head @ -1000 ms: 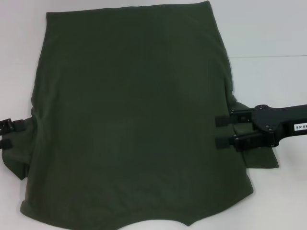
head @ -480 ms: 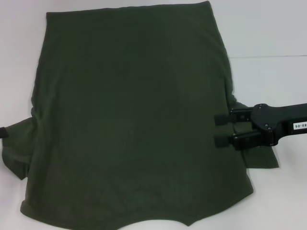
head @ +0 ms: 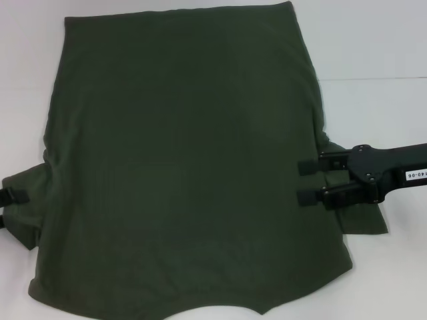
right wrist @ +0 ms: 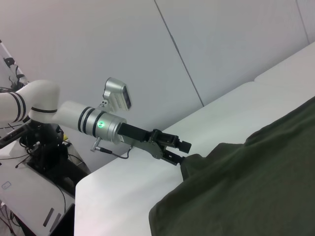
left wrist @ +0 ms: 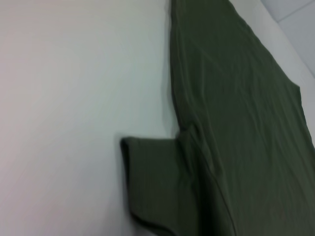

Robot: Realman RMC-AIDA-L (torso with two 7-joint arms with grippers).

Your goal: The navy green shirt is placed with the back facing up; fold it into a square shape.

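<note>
The navy green shirt (head: 187,160) lies flat, plain side up, covering most of the white tabletop (head: 373,47). The right gripper (head: 307,181) sits over the shirt's right sleeve near the right edge, fingers (head: 308,197) parted, gripping nothing. The left gripper (head: 10,203) is at the left sleeve by the left edge, fingers apart at the sleeve hem.
</note>
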